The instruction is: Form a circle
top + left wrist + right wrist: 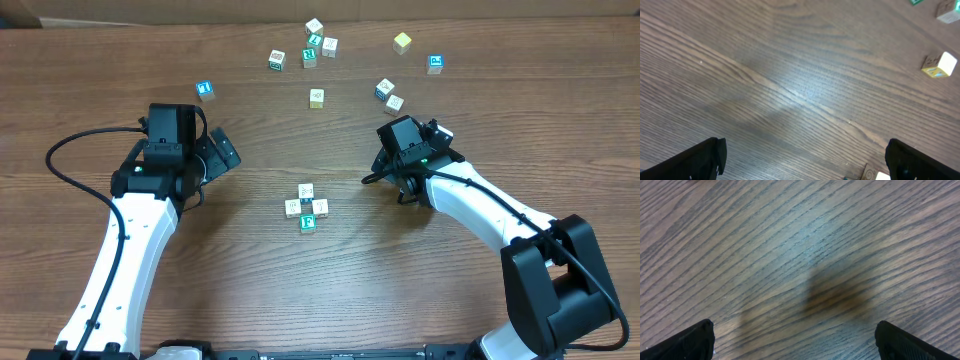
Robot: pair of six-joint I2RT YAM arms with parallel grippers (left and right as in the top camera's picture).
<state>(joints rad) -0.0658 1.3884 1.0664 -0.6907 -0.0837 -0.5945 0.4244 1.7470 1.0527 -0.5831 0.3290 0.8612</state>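
Overhead, the left jaws stand wide apart with nothing between them. The left wrist view shows their black fingers [695, 160] at the lower corners over bare wood grain. The right jaws are spread just as wide and hold nothing; their fingers [685, 340] frame only the bench [800, 240].

Between the left arm [130, 240] and the right arm [480, 210], apart from both, lies the circle [307, 207]. It is four small cream alphabet cubes packed in a tight ring, and the one nearest the robot shows a green printed face. Their letters are too small to read.

Farther out, loose cubes [309, 57] are scattered toward the far side of the bench. Among them are a blue-faced cube [205, 90] beyond the left jaws, a yellow cube [402, 42], and a pair [390, 95] just beyond the right jaws. In the left wrist view a cube with a yellow-edged face [939, 65] carries print that is blurred beyond reading.
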